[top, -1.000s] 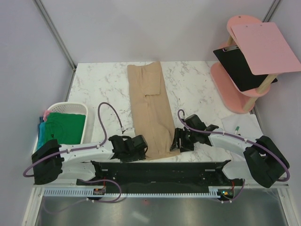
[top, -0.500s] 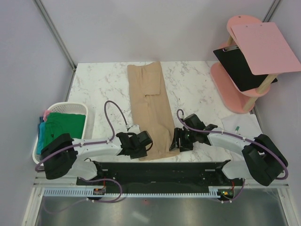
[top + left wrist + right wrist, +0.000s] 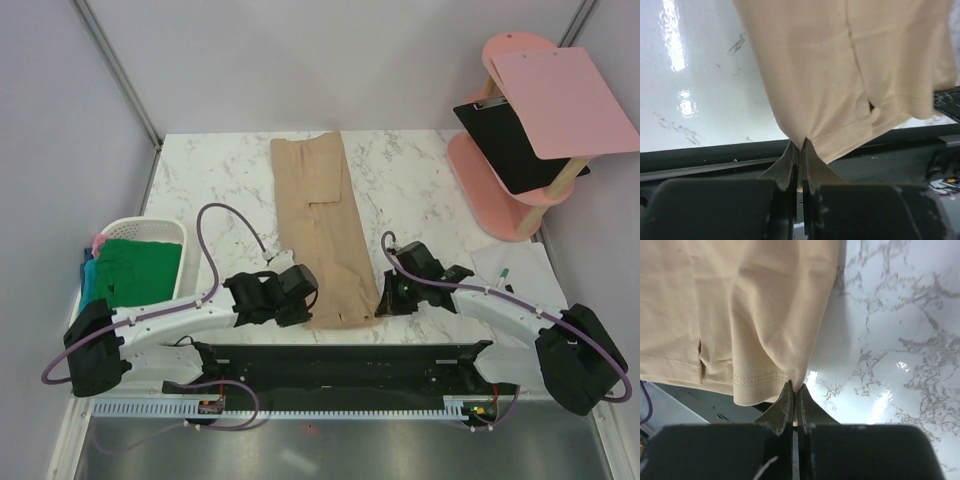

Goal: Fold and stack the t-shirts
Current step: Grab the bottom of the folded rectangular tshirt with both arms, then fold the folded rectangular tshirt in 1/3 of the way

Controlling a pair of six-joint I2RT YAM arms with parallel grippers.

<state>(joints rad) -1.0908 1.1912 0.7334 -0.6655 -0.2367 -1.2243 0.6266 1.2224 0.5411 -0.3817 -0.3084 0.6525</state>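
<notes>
Right of the laundry basket, the tan t-shirt lies as a long strip; left gripper and right gripper each pinch a near hem corner, apparently for folding

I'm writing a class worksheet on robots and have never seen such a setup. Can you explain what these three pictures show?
Two robot arms are bolted at the near edge of a marble table. The wide picture looks down from above; the other two come from a camera on each wrist. A long, folded tan t-shirt lies on the table. The left gripper and the right gripper are each shut on a near corner of its hem. On the left, a white basket holds a green t-shirt. On the right stands a pink shelf with a black clipboard.
</notes>
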